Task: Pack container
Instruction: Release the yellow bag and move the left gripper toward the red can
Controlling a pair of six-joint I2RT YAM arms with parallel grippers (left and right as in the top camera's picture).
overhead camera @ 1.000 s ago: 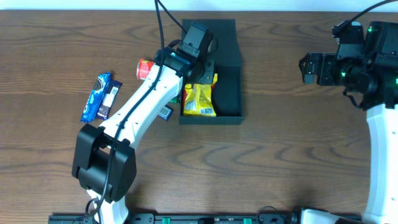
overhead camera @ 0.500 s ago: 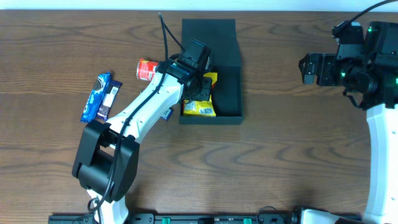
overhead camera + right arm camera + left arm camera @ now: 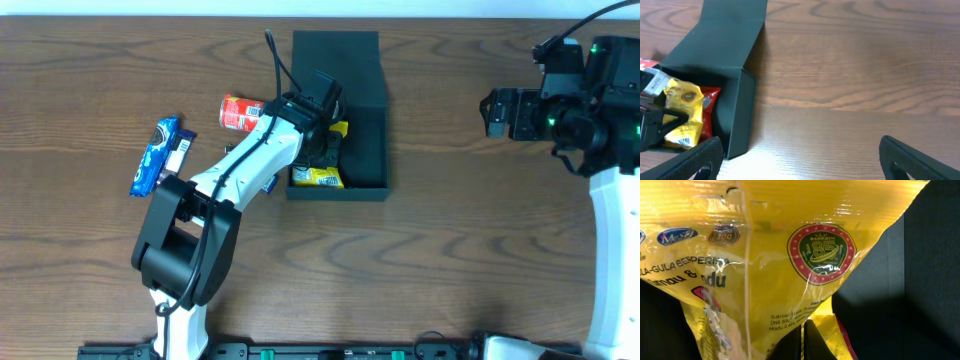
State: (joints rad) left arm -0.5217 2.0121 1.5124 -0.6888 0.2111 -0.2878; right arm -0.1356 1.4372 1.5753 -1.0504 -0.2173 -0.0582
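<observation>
I have the left gripper (image 3: 322, 135) shut and pushing down on the yellow packet (image 3: 318, 178) inside the box (image 3: 365, 145), and the right gripper (image 3: 497, 110) gapes idle. The can (image 3: 240, 112) and blue packets (image 3: 160, 155) lie unpacked at nine o'clock.

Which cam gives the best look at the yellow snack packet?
Left wrist: the yellow packet fills the frame and its print is readable. Overhead shows it partly hidden under the left arm, inside the container. Right wrist shows it small, near the frame's left edge.
</observation>
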